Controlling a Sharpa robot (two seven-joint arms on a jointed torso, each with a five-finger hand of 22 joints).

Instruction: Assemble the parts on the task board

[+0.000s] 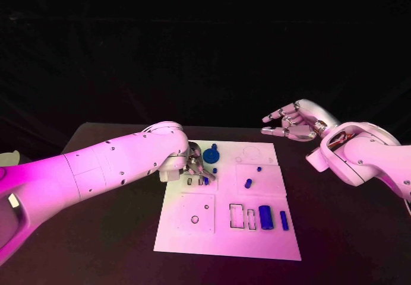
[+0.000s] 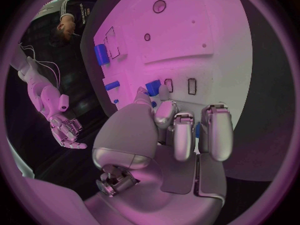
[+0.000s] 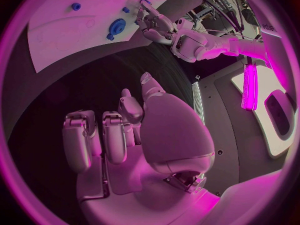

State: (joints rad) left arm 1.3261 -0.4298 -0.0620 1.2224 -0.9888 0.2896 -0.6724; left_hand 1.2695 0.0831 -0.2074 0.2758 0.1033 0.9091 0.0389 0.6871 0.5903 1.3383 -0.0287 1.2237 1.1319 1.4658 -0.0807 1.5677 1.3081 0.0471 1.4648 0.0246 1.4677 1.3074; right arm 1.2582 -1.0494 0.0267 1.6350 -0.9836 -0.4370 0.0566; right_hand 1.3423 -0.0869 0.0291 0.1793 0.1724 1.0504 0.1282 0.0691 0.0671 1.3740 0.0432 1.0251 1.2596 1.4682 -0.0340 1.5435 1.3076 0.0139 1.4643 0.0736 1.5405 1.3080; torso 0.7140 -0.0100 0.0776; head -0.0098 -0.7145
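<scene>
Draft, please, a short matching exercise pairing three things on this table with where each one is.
Things:
1. left hand
2. right hand
3. large blue cylinder

Places:
A. off the task board, above the black table
B. lying near the board's near right corner
C. down over the board's far left part, at small blue pieces

Pairs: 1-C, 2-A, 3-B

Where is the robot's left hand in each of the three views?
Head view: left hand over the far left part of the task board.
Left wrist view: its own hand, in the circle's middle, above the board.
Right wrist view: beside the round blue part.
Shared landmark: the task board.
</scene>
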